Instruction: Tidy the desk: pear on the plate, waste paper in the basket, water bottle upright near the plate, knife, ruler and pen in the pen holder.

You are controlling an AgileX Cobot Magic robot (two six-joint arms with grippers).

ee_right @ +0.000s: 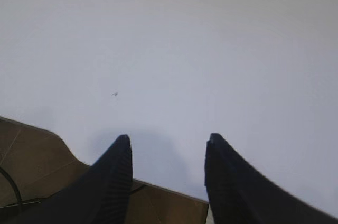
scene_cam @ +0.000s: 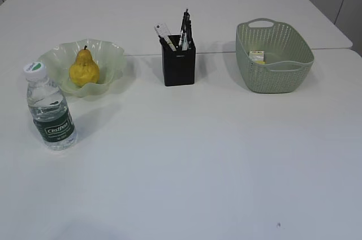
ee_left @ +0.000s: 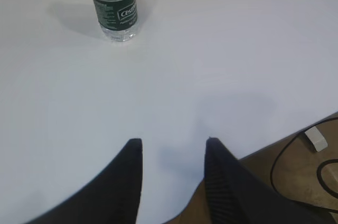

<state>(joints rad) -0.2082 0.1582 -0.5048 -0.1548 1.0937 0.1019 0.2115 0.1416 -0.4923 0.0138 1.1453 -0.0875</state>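
The yellow pear [scene_cam: 84,68] lies in the pale green wavy plate [scene_cam: 116,54] at the back left of the white desk [scene_cam: 198,155]. The water bottle [scene_cam: 50,107] stands upright just in front of the plate; the left wrist view shows the water bottle [ee_left: 114,5] far ahead of my left gripper [ee_left: 174,142], which is open and empty over the desk's near edge. The black pen holder [scene_cam: 179,63] holds a ruler [scene_cam: 164,30] and dark pens [scene_cam: 185,25]; I cannot pick out the knife. Waste paper [scene_cam: 257,56] lies in the basket [scene_cam: 274,76]. My right gripper [ee_right: 168,139] is open, empty.
Neither arm shows in the exterior view. Both wrist views show the desk's near edge with brown floor [ee_right: 37,166] and cables [ee_left: 296,160] below. A seam [scene_cam: 317,48] between two tabletops runs behind the basket.
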